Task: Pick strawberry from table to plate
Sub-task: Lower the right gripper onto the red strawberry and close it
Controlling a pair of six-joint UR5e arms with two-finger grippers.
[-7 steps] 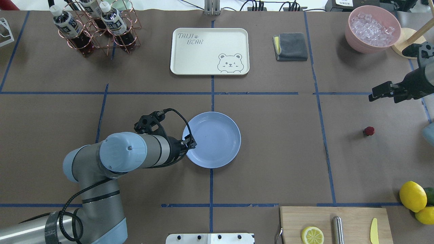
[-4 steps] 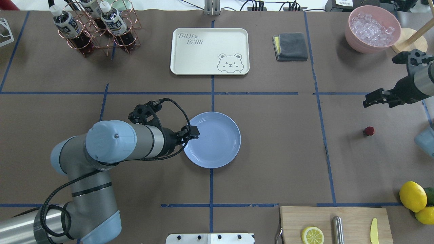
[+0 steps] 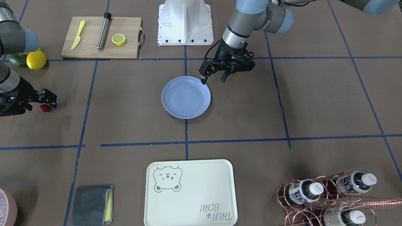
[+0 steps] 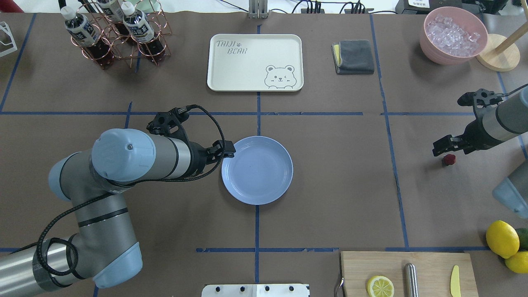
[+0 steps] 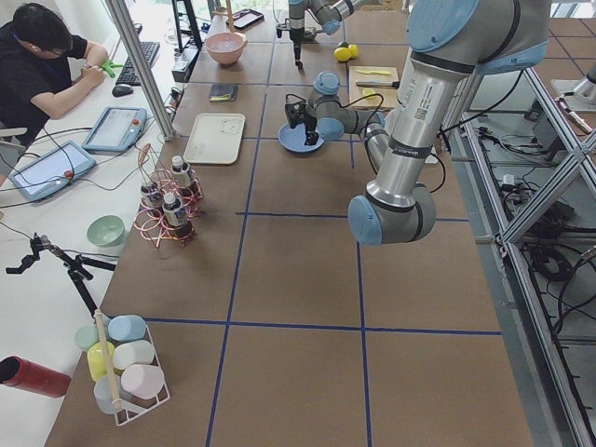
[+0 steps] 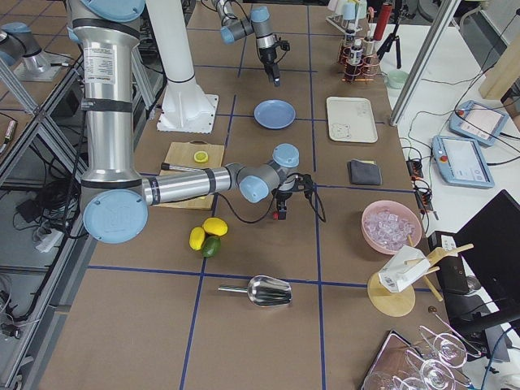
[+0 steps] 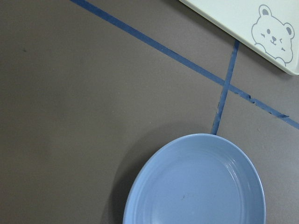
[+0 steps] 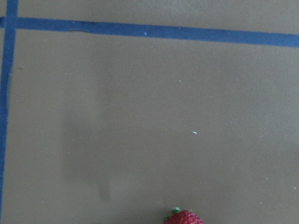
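Note:
The strawberry [image 4: 449,159] is a tiny dark-red berry lying on the brown-paper table [image 4: 338,185] at the right. My right gripper [image 4: 450,149] hovers just over it, open, with a finger on either side and nothing held. The front view shows the strawberry [image 3: 45,108] under those fingers, and it peeks in at the bottom edge of the right wrist view [image 8: 183,217]. The light blue plate [image 4: 268,181] sits mid-table with nothing on it. My left gripper [image 4: 226,150] is open at the plate's left rim, its fingers [image 3: 203,81] above the edge.
A cream bear tray [image 4: 231,70] and a grey cloth [image 4: 353,56] lie at the back. A pink bowl of ice [image 4: 429,45] stands back right, a bottle rack [image 4: 111,33] back left. Lemons [image 4: 502,238] and a cutting board [image 4: 359,272] are near right.
My right gripper has come down and toward the robot, from well behind the strawberry to right over it. The left gripper has risen a little, staying at the plate's left rim.

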